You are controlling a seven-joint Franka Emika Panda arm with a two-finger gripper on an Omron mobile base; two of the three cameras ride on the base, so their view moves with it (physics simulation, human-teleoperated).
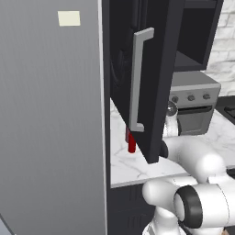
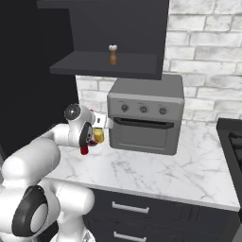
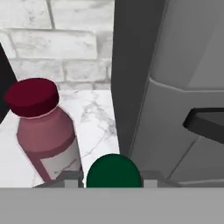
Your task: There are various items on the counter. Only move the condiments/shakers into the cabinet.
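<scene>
Ok so here's where it's at: the fingers (image 2: 92, 136) are down low over the table (image 2: 179, 163), just off the 9 o'clock side of the silver oven (image 2: 144, 120); they're clenched, and there's a yellow item (image 2: 98, 136) stuck between them, so it looks like they're grasping that; in the hand view the same item shows as a round green top (image 3: 113, 171) right at 6 o'clock.

The red bottle (image 3: 43, 131) is standing upright on the marble, at about 9 o'clock from the green top and just beside it; can't tell if they're touching; it's got a dark red cap and a pale label; from the left base view the red bottle (image 1: 131, 142) peeks out at 6 o'clock under the door handle (image 1: 139, 78), mostly hidden by the open cabinet door (image 1: 158, 69); from the right base view a bit of red (image 2: 84, 150) pokes out at 7 o'clock of the fingers.

The cabinet (image 2: 142, 28) hangs open above the oven; on its shelf there's a small brown shaker (image 2: 112, 55) with a white top, upright, at about 12 o'clock from the fingers and well apart from them.

Other stuff: big grey panel (image 1: 50, 128) with a pale sticker (image 1: 69, 18) at 9 o'clock of the door; brick wall (image 2: 203, 42) behind; dark stove edge (image 2: 231, 142) way over at 3 o'clock; drawers (image 2: 142, 212) under the table.
</scene>
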